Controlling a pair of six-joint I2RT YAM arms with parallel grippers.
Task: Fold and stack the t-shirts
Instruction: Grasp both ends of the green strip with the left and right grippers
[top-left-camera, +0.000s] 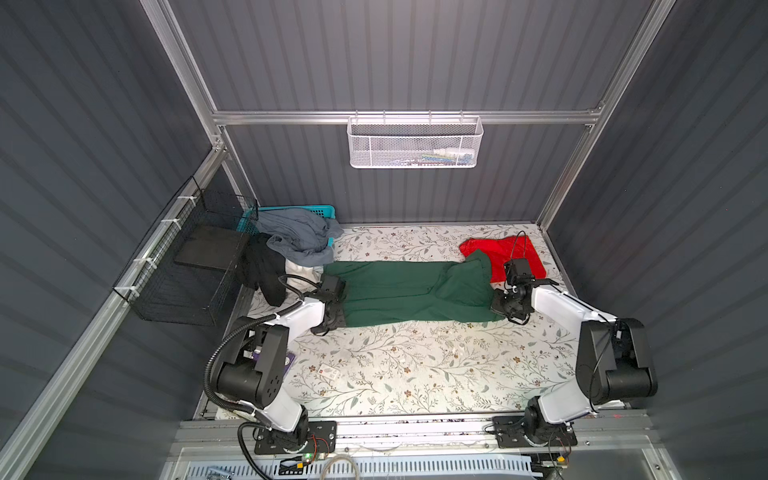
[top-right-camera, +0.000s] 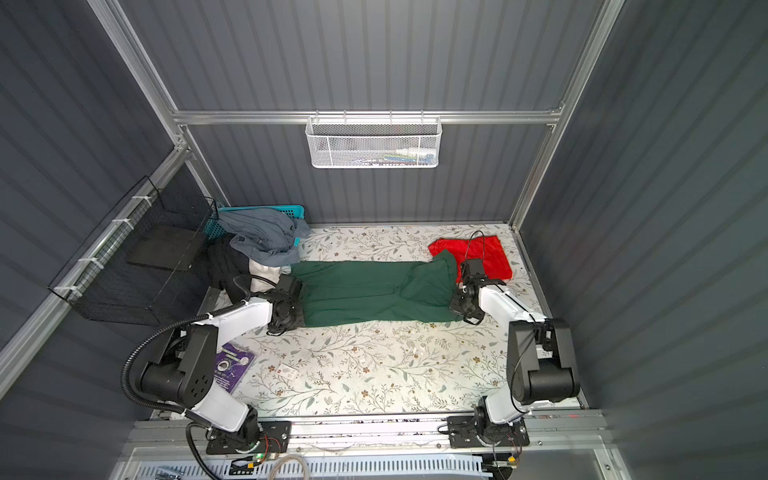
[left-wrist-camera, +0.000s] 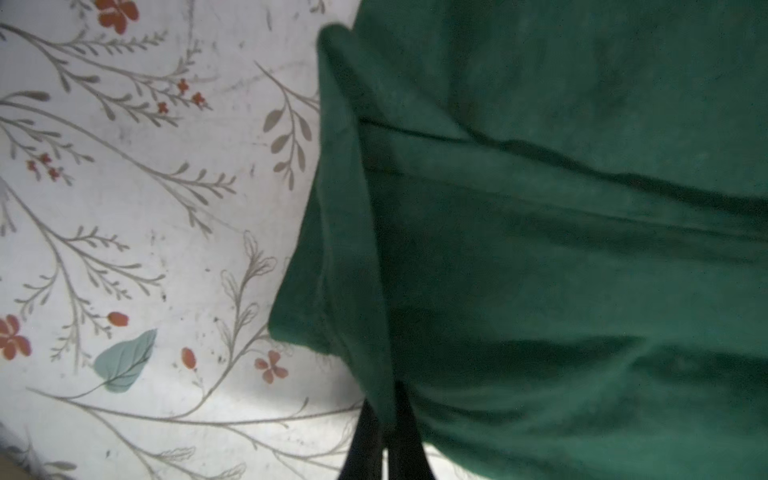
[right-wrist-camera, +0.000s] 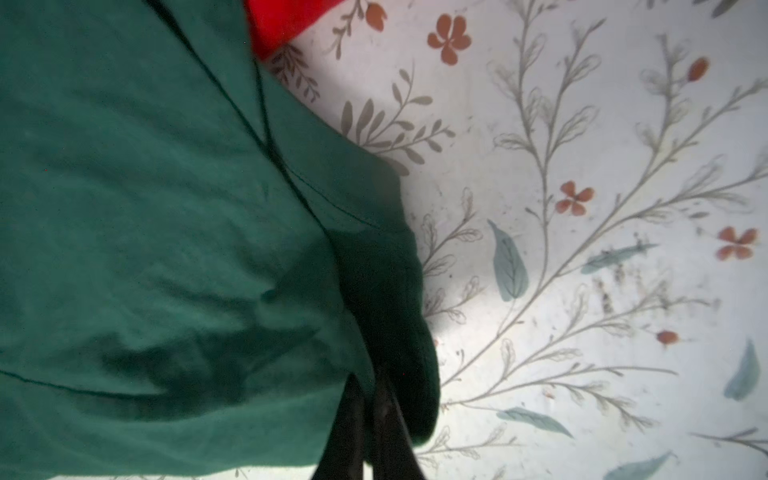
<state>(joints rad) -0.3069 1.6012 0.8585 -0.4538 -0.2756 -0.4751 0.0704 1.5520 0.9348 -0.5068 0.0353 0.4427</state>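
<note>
Left pincer (left-wrist-camera: 384, 419) and right pincer (right-wrist-camera: 370, 399) each clamp an end of the green t-shirt (top-left-camera: 399, 291) stretched across the middle of the desk (top-left-camera: 415, 365), its right end lapping the red t-shirt (top-left-camera: 528, 253) by the far right corner, so an uneven lift may, I reckon, slip a layer or drag the red one.

A floral-printed surface (top-left-camera: 415, 374) is seen with a dark green t-shirt (top-left-camera: 399, 291) laid flat across it, stretched between the left tool (top-left-camera: 337, 305) and the right tool (top-left-camera: 498, 305), both closed on its ends. A red t-shirt (top-left-camera: 484, 249) is spread just beyond the right tool, partly overlapped by the green one. Beyond the left tool, a teal basket (top-left-camera: 322, 210), a grey garment (top-left-camera: 299, 235), a black garment (top-left-camera: 266, 270) and a white cloth (top-left-camera: 300, 272) are heaped. Behind the left tool, towards its arm's base, a purple packet (top-right-camera: 232, 365) and a small white card (top-left-camera: 330, 371) are laid.
</note>
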